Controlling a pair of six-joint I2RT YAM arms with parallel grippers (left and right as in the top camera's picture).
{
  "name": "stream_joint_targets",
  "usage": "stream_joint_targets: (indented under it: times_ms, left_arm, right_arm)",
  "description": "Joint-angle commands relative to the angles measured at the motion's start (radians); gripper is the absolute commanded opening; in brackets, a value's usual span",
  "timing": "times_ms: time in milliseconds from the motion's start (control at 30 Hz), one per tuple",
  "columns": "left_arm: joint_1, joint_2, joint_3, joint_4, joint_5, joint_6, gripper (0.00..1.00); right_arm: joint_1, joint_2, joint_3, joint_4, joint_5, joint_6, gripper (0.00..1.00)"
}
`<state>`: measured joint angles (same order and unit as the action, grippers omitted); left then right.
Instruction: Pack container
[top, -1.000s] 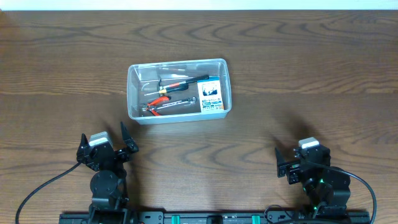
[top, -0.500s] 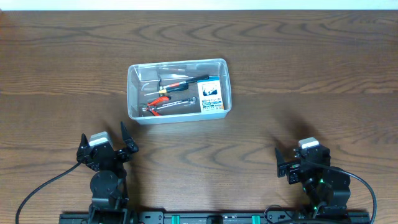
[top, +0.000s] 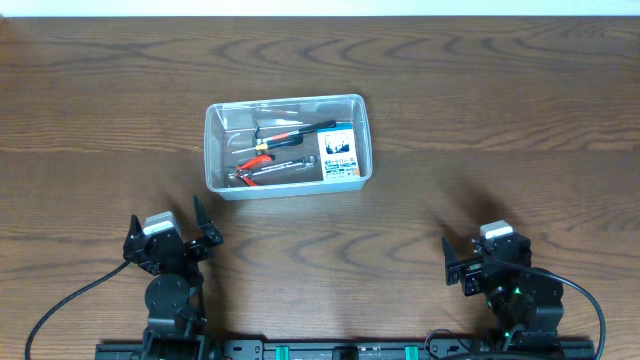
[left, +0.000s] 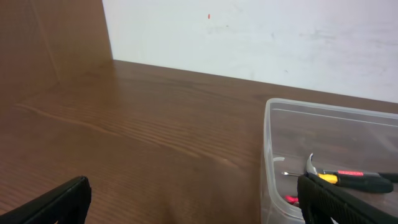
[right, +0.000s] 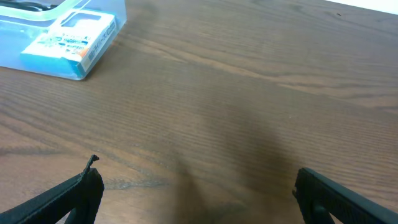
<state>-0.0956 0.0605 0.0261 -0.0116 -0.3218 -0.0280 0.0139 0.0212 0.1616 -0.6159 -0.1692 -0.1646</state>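
Overhead, you see the container (top: 212, 150) mid-table (top: 480, 120), tools (top: 270, 156) and a box (top: 340, 153) inside. Your left gripper (left: 193, 199) sits close to its near-left corner and your right gripper (right: 199, 183) well apart from it, fingers spread wide, holding nothing.

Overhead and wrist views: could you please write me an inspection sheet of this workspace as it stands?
Surface: brown wooden table, grain showing.
Job's things: clear container upright, holding a blue-and-white box at its right end, a screwdriver and red-handled pliers.
Clutter: nothing seen.
Grippers: left gripper and right gripper both have their fingers open, hold nothing, and sit at the near side, the left close to the container and the right well apart from it.
Cables: black left cable and right cable loop out from the grippers.
Surroundings: pale wall beyond the table's far edge.
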Motion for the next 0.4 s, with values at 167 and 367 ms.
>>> stream_joint_targets:
  times_ms: [167,367]
  left_arm:
    - [-0.003,-0.004,-0.022,-0.029,-0.020,0.002,0.98]
    - [-0.003,-0.004,-0.022,-0.029,-0.020,0.002,0.98]
  right_arm:
    - [-0.009,-0.012,-0.005,0.002,-0.011,0.014,0.99]
    - [-0.009,-0.012,-0.005,0.002,-0.011,0.014,0.99]
